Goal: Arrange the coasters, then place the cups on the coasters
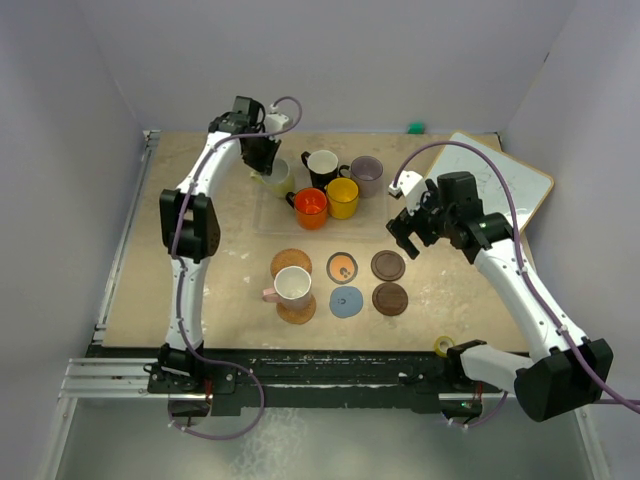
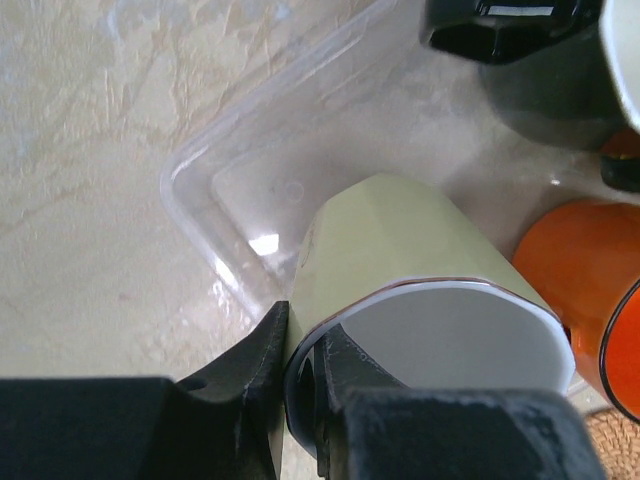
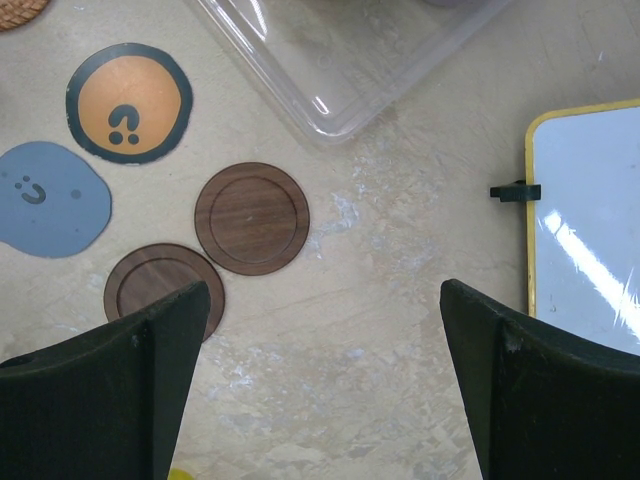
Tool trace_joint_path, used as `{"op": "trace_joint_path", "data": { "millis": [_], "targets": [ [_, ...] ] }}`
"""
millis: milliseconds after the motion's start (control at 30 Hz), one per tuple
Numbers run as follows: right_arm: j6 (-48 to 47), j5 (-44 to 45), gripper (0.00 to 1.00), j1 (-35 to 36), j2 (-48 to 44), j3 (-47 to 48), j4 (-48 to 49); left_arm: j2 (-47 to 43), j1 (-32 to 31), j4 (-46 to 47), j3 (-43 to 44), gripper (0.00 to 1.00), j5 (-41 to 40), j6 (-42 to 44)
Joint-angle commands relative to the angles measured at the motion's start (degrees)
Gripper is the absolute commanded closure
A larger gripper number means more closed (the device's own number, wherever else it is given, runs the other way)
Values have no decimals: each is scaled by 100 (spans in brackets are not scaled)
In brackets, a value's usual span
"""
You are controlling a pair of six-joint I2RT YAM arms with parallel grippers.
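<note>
Near us, the pink cup [image 1: 293,287] sits on one coaster [image 1: 297,312]; the other five coasters [image 1: 388,298] lie bare. The right pincer [image 3: 320,310] hangs wide open over the worktop [image 3: 380,400]. Far back, the left pincer [image 2: 300,335] pinches the rim of the yellow-green cup [image 2: 400,250] in the clear tray [image 2: 200,190] — best to lift it straight up, slowly, away from the orange cup [image 2: 580,270].

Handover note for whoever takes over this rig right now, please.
Left end effector: shut on the rim of the pale yellow-green ceramic mug, in the clear plastic tray.
Right end effector: open, empty, over the table.
Done: six thin round coasters laid in two rows; the pink ceramic mug stands on the near-left orange-brown coaster.
Left: the yellow-green mug and the black mug, mauve-grey mug, red-orange mug and yellow mug in the tray go onto the five free coasters.
</note>
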Motion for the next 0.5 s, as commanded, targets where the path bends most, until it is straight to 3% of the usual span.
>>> {"op": "trace_joint_path", "data": {
  "millis": [0, 467],
  "targets": [
    [-45, -139, 0, 23, 15, 232, -19, -966, 34, -179, -212, 97, -299, -324],
    [36, -117, 0, 16, -43, 229, 26, -2217, 39, 159, -1354, 97, -791, -419]
  ]
}}
